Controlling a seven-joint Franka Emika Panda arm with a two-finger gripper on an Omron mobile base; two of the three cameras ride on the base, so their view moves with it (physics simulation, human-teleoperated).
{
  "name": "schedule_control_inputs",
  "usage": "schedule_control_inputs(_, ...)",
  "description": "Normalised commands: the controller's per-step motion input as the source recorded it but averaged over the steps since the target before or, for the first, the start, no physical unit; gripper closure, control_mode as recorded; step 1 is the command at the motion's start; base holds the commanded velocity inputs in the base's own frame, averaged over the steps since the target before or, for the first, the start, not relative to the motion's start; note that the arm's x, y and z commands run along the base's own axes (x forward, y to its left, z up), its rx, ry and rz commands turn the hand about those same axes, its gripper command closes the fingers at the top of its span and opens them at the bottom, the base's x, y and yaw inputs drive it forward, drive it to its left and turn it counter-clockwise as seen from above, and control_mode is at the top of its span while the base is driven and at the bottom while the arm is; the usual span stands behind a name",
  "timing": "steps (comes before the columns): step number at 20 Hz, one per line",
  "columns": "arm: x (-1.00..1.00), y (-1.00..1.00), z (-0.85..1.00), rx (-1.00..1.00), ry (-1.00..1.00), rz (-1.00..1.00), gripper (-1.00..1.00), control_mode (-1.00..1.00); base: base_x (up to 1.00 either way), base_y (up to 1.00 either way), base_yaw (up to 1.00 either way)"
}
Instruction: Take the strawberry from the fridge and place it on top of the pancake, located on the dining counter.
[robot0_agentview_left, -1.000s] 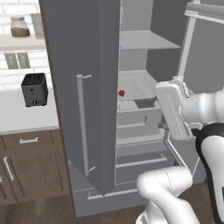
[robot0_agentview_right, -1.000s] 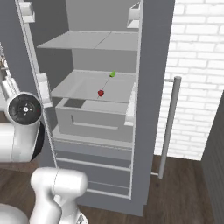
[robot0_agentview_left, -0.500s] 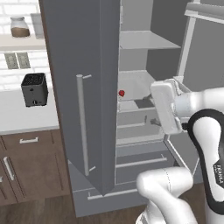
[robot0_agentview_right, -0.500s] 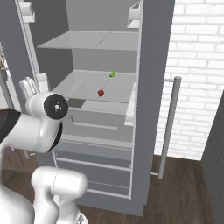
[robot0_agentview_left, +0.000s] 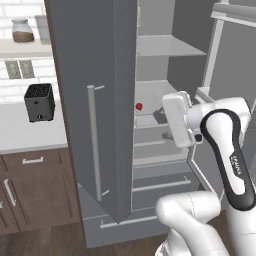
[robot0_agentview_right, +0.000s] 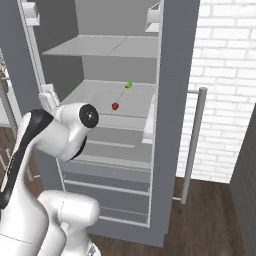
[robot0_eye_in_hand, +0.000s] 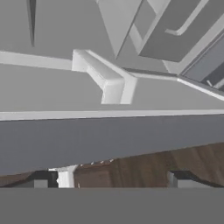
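I am looking into the fridge (robot0_agentview_left: 95, 90) with both doors standing wide open, so the opening step looks done to me. The light grey shelves are bare apart from two tiny items on the middle shelf (robot0_agentview_right: 100, 97). The arm (robot0_agentview_left: 227, 150) is rising in front of the lower part of the fridge with its wrist bent toward the shelves, and the hand is sitting just outside the opening, below and to the right of the fruit.

The gripper (robot0_eye_in_hand: 113, 180) is pointing sideways across the fridge front rather than at the shelf: past its fingertips (robot0_eye_in_hand: 43, 180) I am seeing door bins, a grey door edge and the wood floor. The two tips are standing well apart with nothing between them, so I am reading it as released and empty.

The strawberry (robot0_agentview_right: 115, 106) is lying on the middle shelf near its front edge, untouched, with the small green item (robot0_agentview_right: 128, 84) farther back and apart from it.

So I am judging the task as early: the fridge is opened, but the reach, the grasp, the drive to the counter and the placing on the pancake are all left.
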Motion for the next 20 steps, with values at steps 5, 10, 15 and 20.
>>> schedule_control_inputs(5, 0.66, 0.13, -0.36, 0.05, 0.0, 0.09, -1.0, -1.0, 0.0, 0.0, 0.0)
schedule_control_inputs(10, 0.55, 0.3, -0.22, 0.05, 0.0, 0.05, -1.0, -1.0, 0.0, 0.0, 0.0)
schedule_control_inputs(15, 0.37, 0.42, -0.12, 0.03, 0.0, 0.04, -1.0, -1.0, 0.0, 0.0, 0.0)
schedule_control_inputs(20, -0.08, 0.65, -0.08, 0.0, -0.01, 0.09, -1.0, -1.0, 0.0, 0.0, 0.0)
